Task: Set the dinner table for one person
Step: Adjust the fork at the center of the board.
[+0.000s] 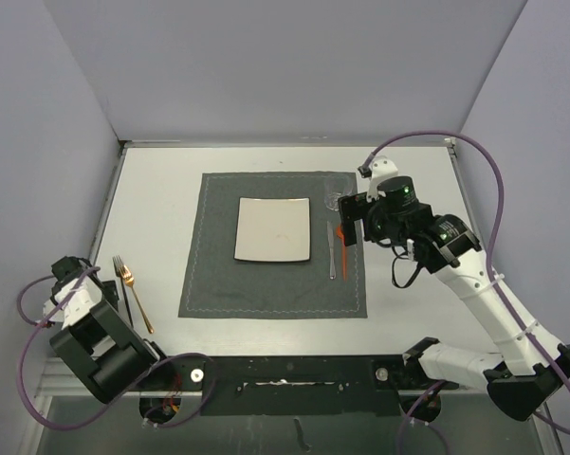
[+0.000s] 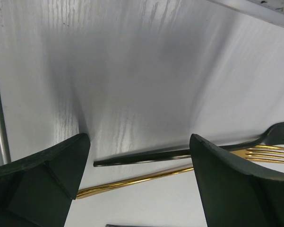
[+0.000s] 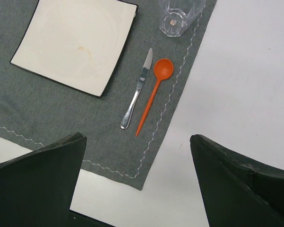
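On the white dinner table (image 1: 152, 204) lies a dark grey placemat (image 1: 209, 275) with a square cream plate (image 1: 273, 229) in its middle. A clear glass (image 3: 177, 16), a steel knife (image 3: 138, 90) and an orange spoon (image 3: 156, 90) rest on the mat's right side. My right gripper (image 1: 347, 227) hovers open above that cutlery, holding nothing (image 3: 137, 139). A gold fork (image 1: 133, 294) and a black fork (image 2: 146, 156) lie side by side on the bare table left of the mat. My left gripper (image 2: 139, 142) is open low over their handles, with the black fork's handle (image 2: 132, 180) nearest the fingertips.
Grey walls enclose the table on the left, back and right. A metal strip (image 1: 109, 213) runs along the table's left edge. The black front rail (image 1: 294, 374) carries both arm bases. Purple cables (image 1: 493, 180) loop beside each arm.
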Robot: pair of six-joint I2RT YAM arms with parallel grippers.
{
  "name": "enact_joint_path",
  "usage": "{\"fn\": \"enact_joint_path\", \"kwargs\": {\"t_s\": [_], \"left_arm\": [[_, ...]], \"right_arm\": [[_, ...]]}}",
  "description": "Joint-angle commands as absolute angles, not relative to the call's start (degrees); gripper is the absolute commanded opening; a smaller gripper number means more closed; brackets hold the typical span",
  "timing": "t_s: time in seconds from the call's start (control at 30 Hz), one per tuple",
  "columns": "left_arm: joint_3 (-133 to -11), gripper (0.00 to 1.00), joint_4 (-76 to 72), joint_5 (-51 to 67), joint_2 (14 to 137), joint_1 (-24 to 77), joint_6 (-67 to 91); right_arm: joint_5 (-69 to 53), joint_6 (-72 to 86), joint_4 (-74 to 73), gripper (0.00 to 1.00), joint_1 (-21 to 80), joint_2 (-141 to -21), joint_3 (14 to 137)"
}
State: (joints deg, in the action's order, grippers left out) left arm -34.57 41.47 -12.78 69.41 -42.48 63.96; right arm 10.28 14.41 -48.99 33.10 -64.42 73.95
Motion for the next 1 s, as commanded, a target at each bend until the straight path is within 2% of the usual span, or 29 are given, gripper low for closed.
{"fn": "enact_joint_path", "kwargs": {"t_s": [0.0,0.37,0.53,0.97], "left_arm": [[-34.4,0.89,35.7,-10.7,71.9,-43.2,59.7],[-35.0,0.88,31.2,-6.7,78.8,-42.1,56.6],[-38.2,0.87,32.3,-12.1,80.4,-37.5,55.7],[-43.8,0.88,30.6,-14.7,87.5,-33.4,55.3]], "right_arm": [[11.4,15.2,-49.5,0.98,33.6,-63.2,77.3],[12.7,14.9,-50.2,0.98,33.9,-62.7,77.5],[13.4,14.8,-50.6,0.98,33.8,-62.4,77.6],[14.8,14.6,-50.5,0.98,33.9,-62.9,78.1]]}}
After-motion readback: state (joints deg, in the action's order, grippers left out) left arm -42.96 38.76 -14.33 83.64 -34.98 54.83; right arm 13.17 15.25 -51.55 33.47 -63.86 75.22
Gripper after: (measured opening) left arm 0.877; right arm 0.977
